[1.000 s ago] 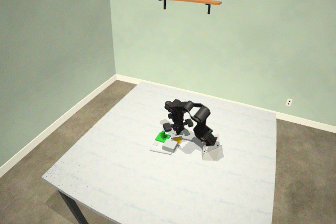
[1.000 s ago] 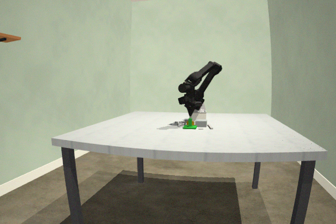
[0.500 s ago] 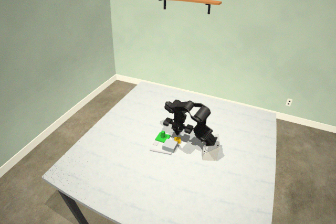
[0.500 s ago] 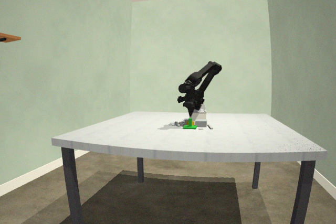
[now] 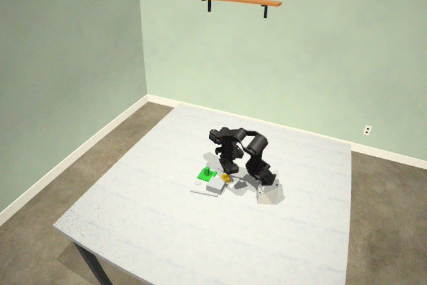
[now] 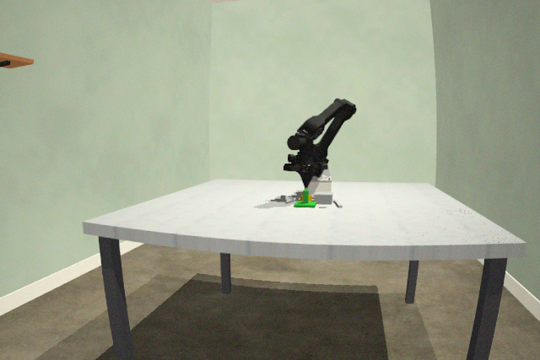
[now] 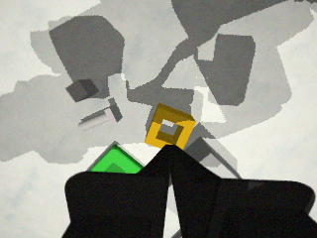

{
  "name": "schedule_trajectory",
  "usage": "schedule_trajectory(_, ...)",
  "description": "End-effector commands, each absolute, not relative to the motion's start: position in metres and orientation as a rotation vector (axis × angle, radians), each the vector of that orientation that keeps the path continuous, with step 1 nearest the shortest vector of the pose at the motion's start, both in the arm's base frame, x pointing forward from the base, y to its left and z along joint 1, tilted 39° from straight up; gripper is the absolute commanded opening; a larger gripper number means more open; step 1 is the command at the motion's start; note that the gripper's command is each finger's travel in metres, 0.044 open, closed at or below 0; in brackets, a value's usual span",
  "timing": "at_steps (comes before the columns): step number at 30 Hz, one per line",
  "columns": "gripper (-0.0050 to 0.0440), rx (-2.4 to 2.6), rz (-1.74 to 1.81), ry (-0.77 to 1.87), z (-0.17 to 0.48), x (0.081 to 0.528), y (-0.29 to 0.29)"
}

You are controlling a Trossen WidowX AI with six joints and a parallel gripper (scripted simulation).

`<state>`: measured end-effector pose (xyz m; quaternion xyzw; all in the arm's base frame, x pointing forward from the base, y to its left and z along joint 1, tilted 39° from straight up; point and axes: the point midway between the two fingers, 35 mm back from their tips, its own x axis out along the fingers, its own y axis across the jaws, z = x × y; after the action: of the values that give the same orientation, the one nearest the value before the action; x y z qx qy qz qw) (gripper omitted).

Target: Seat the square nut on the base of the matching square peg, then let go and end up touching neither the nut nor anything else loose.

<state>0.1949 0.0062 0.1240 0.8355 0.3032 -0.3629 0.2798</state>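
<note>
1. While the arm bends down over the middle of the worktop, the pincer is clenched, its two black fingers pressed together to a point.
2. From the wrist view, the yellow square nut sits right at that point, and the fingertips overlap its near edge; whether they pinch that edge or only meet over it I cannot tell.
3. From the top view, the nut shows just below the pincer, beside a pale grey block.
4. The green base with its upright green peg stands just beside the nut, on the far side from the arm's mount; the nut is not on it.
5. From the exterior view, the peg stands directly under the pincer, and the nut peeks out behind it.
</note>
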Motion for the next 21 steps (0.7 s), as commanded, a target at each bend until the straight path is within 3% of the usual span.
schedule_trajectory(1,0.0000,2.425,-1.114,0.734,0.1226,0.1950,0.0066)
schedule_trajectory(10,0.0000,2.812,-1.425,0.506,0.1218,0.1954,0.0073)
schedule_trajectory(21,0.0000,2.818,-1.431,0.501,0.1187,0.1978,0.0082)
